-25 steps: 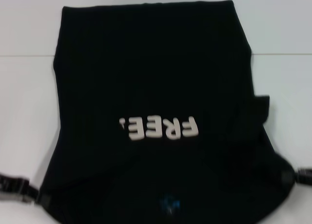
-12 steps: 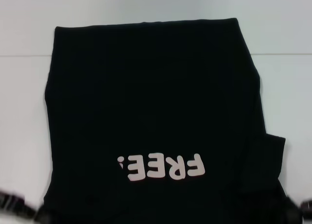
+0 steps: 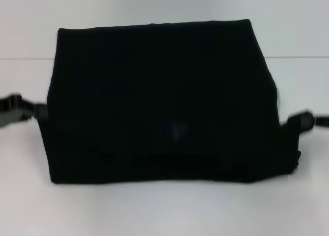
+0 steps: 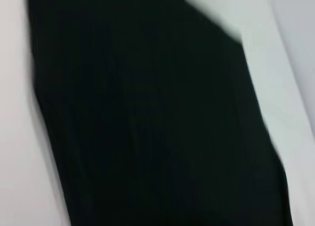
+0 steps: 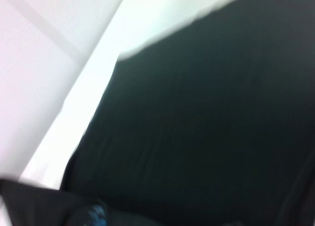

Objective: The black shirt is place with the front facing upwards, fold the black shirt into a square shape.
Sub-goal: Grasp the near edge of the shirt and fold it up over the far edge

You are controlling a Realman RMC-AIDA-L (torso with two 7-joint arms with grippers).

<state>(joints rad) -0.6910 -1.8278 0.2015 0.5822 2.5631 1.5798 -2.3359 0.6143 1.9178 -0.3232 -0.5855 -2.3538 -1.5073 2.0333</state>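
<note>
The black shirt (image 3: 159, 97) lies on the white table (image 3: 154, 210) with its near part doubled over toward the far side, so the white letters are hidden. A faint blue neck label (image 3: 180, 129) shows near the middle. My left gripper (image 3: 40, 112) holds the shirt's left edge at mid height. My right gripper (image 3: 294, 122) holds the right edge. Both hold the upper layer a little above the lower one. The shirt fills the left wrist view (image 4: 147, 127) and the right wrist view (image 5: 206, 127), where the blue label (image 5: 93, 216) also shows.
A seam (image 3: 25, 58) crosses the white surface behind the shirt's far part. White table shows on all sides of the shirt. A bunched bit of sleeve (image 3: 294, 161) sticks out at the shirt's near right corner.
Both grippers have moved from the near edge toward the far side with the shirt's collar end, folding it over the body. The letters have gone out of sight under the fold.
</note>
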